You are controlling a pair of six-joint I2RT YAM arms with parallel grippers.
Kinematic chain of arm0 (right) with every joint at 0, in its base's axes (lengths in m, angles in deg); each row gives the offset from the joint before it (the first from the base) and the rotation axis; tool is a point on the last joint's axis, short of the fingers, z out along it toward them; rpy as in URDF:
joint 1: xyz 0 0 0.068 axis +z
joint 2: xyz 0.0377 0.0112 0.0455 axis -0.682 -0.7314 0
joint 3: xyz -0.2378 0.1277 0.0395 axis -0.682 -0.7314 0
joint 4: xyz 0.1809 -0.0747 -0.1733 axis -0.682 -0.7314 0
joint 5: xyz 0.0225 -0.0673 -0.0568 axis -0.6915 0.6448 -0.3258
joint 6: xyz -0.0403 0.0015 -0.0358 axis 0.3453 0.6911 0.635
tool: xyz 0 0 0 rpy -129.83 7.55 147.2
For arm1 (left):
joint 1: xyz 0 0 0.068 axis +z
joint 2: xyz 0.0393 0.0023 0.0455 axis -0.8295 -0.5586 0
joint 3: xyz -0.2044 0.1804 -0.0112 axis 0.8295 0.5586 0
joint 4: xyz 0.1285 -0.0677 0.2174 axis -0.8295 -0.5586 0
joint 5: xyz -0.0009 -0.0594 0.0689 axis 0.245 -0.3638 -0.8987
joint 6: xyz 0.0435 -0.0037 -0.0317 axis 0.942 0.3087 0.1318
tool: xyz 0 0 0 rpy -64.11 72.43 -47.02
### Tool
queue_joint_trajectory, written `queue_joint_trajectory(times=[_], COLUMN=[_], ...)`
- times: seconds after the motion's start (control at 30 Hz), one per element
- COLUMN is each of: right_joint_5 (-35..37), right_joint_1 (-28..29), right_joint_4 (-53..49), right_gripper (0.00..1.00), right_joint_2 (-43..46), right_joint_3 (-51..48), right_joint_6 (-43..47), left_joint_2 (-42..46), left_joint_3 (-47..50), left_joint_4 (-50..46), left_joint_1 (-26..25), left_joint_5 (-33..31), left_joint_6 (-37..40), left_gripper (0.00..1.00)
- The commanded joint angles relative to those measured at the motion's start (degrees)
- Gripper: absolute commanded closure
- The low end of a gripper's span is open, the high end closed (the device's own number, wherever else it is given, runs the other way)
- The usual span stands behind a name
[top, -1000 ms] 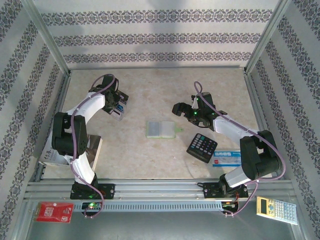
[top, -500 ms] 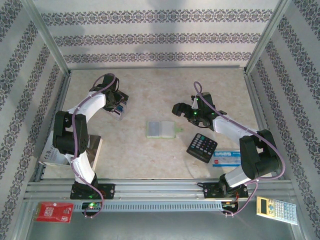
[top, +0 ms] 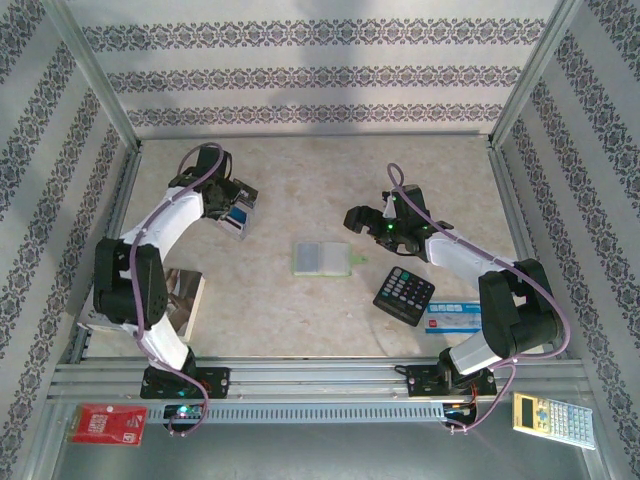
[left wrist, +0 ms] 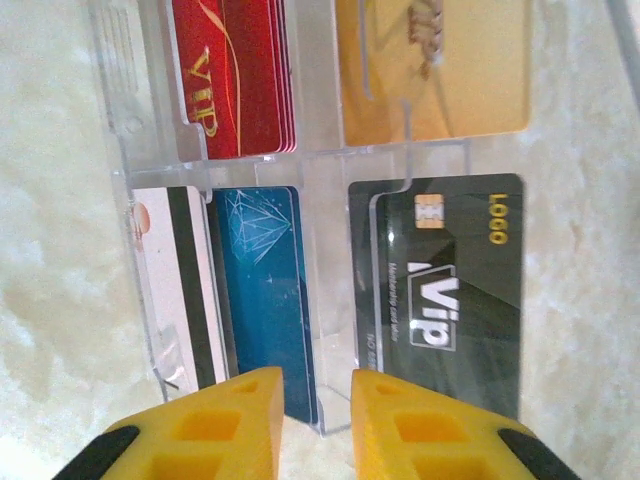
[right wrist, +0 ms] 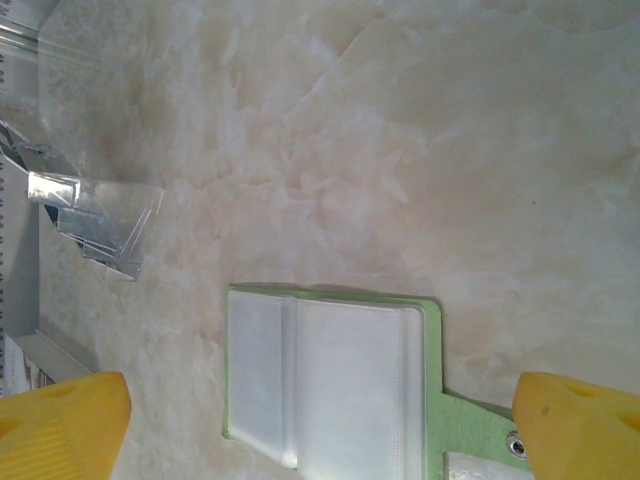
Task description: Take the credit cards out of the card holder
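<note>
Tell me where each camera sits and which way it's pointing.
Top external: above and behind the robot, looking down at the table; left arm and right arm in full.
Left wrist: on the left arm, facing down into a clear tray of credit cards; left pincer at bottom.
Right wrist: on the right arm, facing down at the open card holder; right pincer tips in bottom corners.
Shared: top and right wrist both show the card holder.

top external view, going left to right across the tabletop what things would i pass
clear tray → card holder → black calculator → blue-and-white box
</note>
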State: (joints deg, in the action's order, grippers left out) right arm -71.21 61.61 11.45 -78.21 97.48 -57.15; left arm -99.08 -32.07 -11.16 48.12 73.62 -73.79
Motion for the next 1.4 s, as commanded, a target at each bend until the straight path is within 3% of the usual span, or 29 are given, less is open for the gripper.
queue_joint_trajectory(times=[0.0,0.1,0.3,0.5,0.73,0.93,1.2,1.37], right_joint_5=[-0.3,0.5,6.4,13.1,24.2,29.5,28.5,26.8], right_joint_1=[0.9,1.7,6.6,14.1,21.6,25.4,26.6,26.6], right_joint_4=[-0.6,-1.5,-6.7,-13.4,-22.7,-28.1,-30.3,-31.6], right_gripper=[0.02,0.02,0.07,0.17,0.22,0.22,0.22,0.21], right_joint_2=[-0.3,-0.5,-1.6,-7.1,-15.1,-21.0,-26.6,-29.9], right_joint_3=[1.0,1.4,3.9,10.0,19.2,25.8,30.6,32.4], right_joint_6=[0.2,0.9,4.1,6.2,7.8,8.9,7.6,7.8], left_joint_2=[3.5,5.9,12.8,19.7,25.4,27.5,27.1,27.1], left_joint_3=[2.1,3.7,8.7,18.4,26.6,29.1,30.8,30.7], left_joint_4=[-2.2,-2.4,-1.4,4.5,10.7,12.6,17.4,16.6], left_joint_1=[-0.6,-0.6,-0.4,1.0,2.3,3.5,3.9,3.9], left_joint_5=[-2.1,-2.0,-3.2,-1.9,2.3,7.0,15.4,15.7], left_joint_6=[0.1,1.0,7.0,12.2,18.5,22.8,26.8,29.0], left_gripper=[0.74,0.70,0.52,0.26,0.01,0.00,0.00,0.00])
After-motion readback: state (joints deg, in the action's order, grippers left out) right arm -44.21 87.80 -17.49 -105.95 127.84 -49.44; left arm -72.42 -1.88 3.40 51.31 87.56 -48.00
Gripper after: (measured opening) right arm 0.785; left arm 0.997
